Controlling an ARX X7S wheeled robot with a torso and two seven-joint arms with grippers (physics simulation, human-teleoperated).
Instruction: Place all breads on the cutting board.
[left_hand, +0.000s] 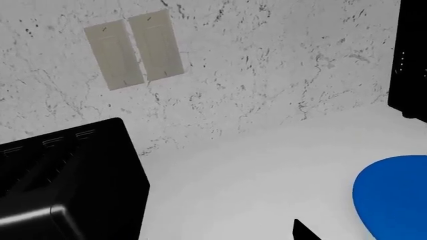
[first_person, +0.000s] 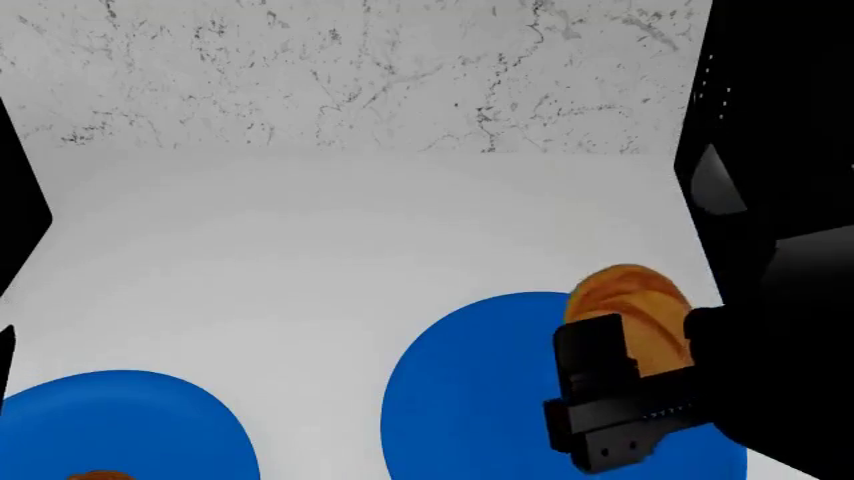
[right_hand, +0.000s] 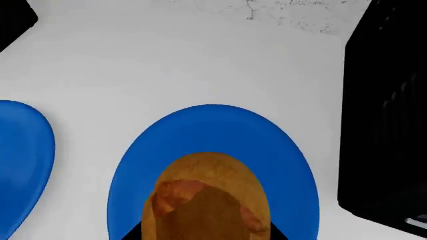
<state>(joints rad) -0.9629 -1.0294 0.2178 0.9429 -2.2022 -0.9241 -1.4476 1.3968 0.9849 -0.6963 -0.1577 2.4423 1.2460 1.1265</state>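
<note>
Oval loaf (right_hand: 207, 200) held above blue plate (right_hand: 213, 130), lower centre: light, stiff crust, likely rollable; grip across narrow width. Right pincer (first_person: 627, 385) closed on loaf. Left pincer unseen.

The worktop (first_person: 307, 240) is plain pale grey-white. Behind it, the wall (first_person: 347, 70) is white, speckled with thin dark grey veins like marble, and it carries a pair of beige switch plates (left_hand: 133, 48). Two plates are bright, unpatterned blue: one (first_person: 467, 400) near the worktop's front right, the other (first_person: 120, 425) at its front left corner. The loaf (right_hand: 207, 200) is golden-brown with a redder patch on its crust. The right end effector (first_person: 607, 400) is black, as is the toaster (left_hand: 67, 180).
</note>
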